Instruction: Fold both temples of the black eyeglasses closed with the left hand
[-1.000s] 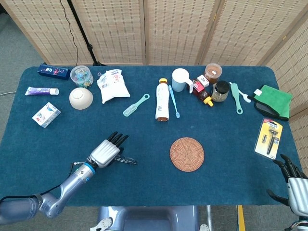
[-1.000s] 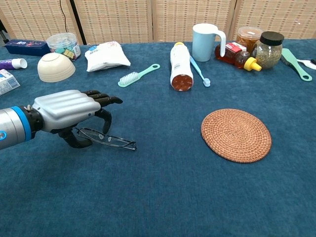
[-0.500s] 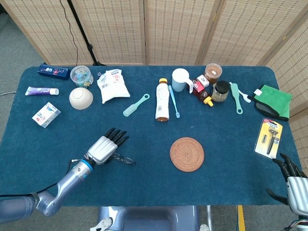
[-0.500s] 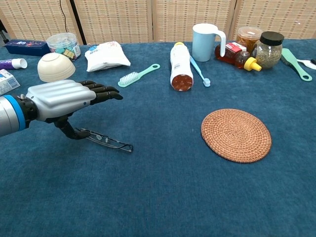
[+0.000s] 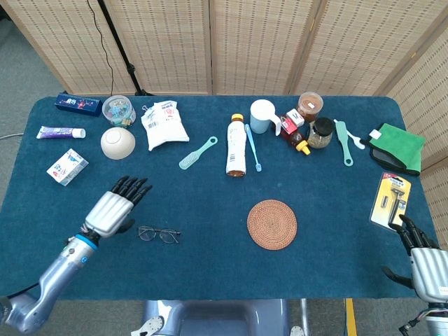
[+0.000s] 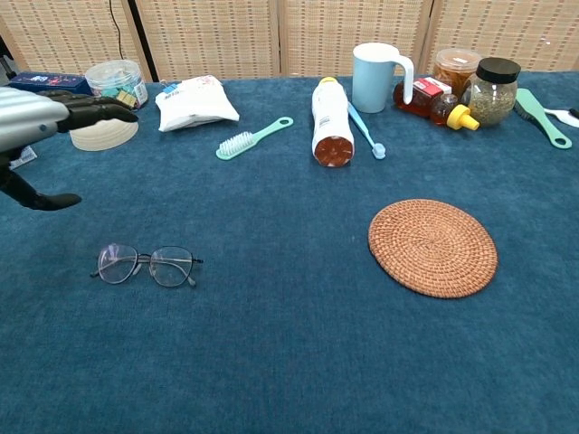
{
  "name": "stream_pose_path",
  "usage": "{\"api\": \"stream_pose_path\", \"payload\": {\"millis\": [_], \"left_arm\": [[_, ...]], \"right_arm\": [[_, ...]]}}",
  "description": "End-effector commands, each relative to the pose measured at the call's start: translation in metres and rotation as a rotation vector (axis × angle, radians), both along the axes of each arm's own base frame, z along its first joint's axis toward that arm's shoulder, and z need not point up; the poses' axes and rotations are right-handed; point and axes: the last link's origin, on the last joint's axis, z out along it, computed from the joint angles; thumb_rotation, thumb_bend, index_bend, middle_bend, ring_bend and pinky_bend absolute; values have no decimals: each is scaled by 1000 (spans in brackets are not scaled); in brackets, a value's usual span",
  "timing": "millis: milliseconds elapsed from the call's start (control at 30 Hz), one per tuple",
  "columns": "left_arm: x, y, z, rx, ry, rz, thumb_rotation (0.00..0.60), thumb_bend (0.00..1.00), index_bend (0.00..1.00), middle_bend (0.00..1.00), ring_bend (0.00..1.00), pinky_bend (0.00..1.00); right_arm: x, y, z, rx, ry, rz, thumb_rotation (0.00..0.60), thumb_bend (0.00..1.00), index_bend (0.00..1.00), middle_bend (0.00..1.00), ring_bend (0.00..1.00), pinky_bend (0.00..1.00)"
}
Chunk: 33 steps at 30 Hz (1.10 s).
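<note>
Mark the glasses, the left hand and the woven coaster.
glasses [image 6: 147, 265], chest view, bridge between the lenses
left hand [image 5: 112, 210], head view, back of the hand
woven coaster [image 6: 432, 247], chest view, centre of the weave

Matt blue cloth table [image 5: 210, 189]; woven wicker coaster [image 6: 432, 246] (rough); thin glossy-lensed eyeglasses [image 6: 147, 265].

We see the glasses [image 5: 159, 234] just right of our left hand [image 5: 112, 212], the mat [image 5: 272, 224] farther right.
</note>
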Motion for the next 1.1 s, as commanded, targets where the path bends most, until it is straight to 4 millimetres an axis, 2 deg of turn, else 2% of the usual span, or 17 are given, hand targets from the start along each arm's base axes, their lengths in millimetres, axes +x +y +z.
{"api": "stream_pose_path", "payload": {"millis": [33,300,833,1100], "left_arm": [[-12,-7,15,25,4,32,600,299,15,0,0,0],[-30,-19,39,75,1,92,599,299,15,0,0,0],[-70,-82,97,258,-44,267,600,299,26,0,0,0],[-72,-110,111,318,-92,243,600,298,51,0,0,0]], "right_arm": [[2,-5,-2,9,-1,11,600,33,203,90,229,391],[5,-12,-6,22,-1,30,600,33,209,90,229,390],[10,-25,-11,29,8,54,600,33,232,91,229,329],[18,-27,-14,-5,1,104,600,33,264,115,229,271]]}}
